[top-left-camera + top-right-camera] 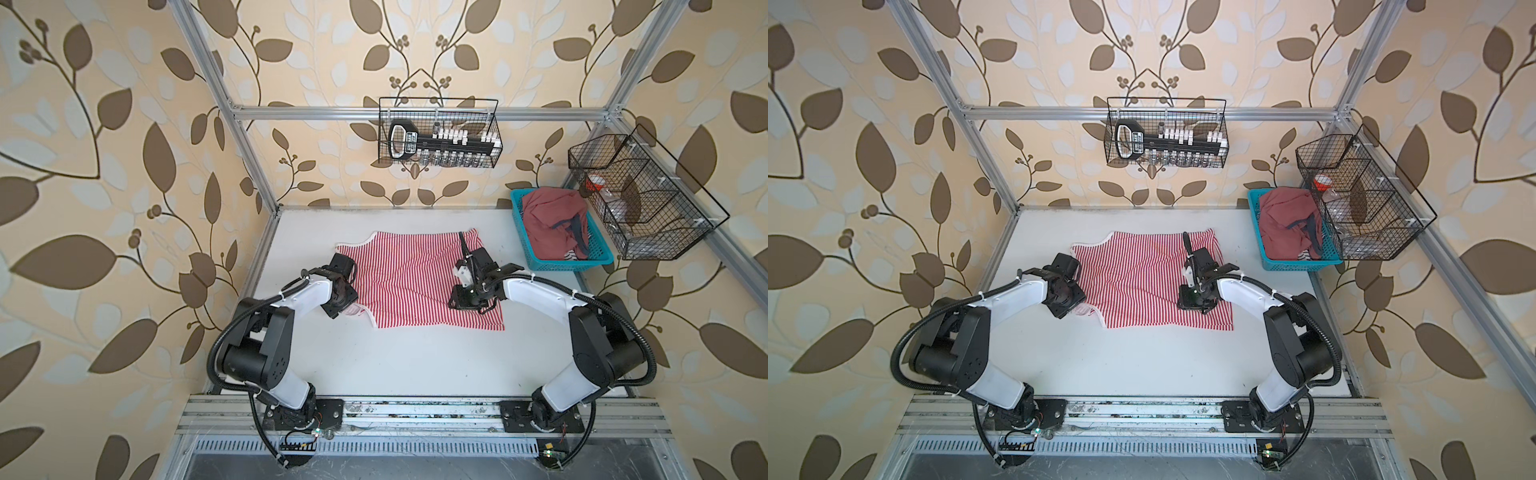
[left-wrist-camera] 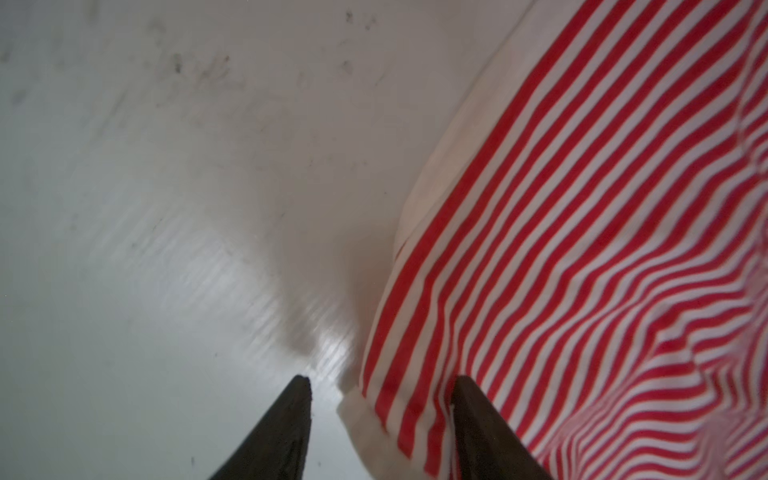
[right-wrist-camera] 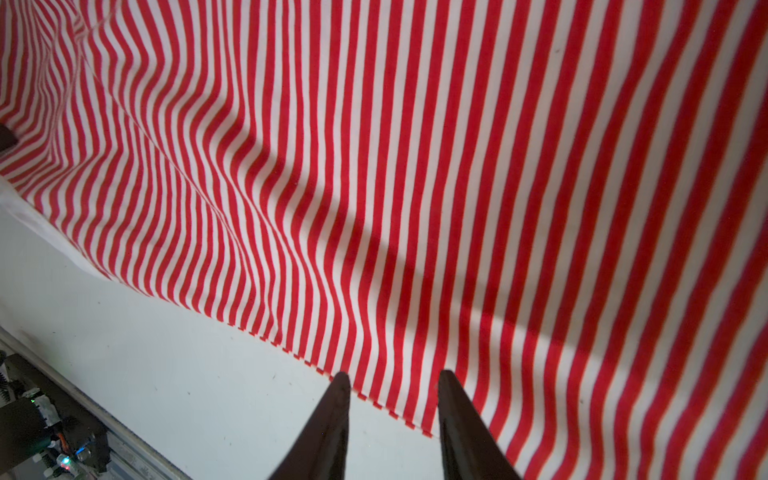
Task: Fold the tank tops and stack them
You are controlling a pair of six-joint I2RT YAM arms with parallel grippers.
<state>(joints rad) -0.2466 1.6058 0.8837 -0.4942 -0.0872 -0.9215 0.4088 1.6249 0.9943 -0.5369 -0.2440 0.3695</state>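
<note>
left gripper (image 2: 382, 379) parted, striped tank top (image 1: 415, 282) sideways, straps (image 1: 360, 311) leftward

The tank top (image 1: 415, 282) is red-and-white striped (basket (image 1: 573, 264): teal).

The white-and-black left arm (image 1: 305, 291) and right arm (image 1: 536, 289) reach inward from the near edge of the tabletop (image 1: 415, 365), wrists bent down, left hand (image 2: 382, 386) and right hand (image 3: 392, 378) both low with fingers parted.

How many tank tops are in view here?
2: a red-and-white striped cloth tank top spread on the white table, and a dusty red cloth top with navy trim bunched in the turquoise plastic basket. Others may hide beneath.
</note>
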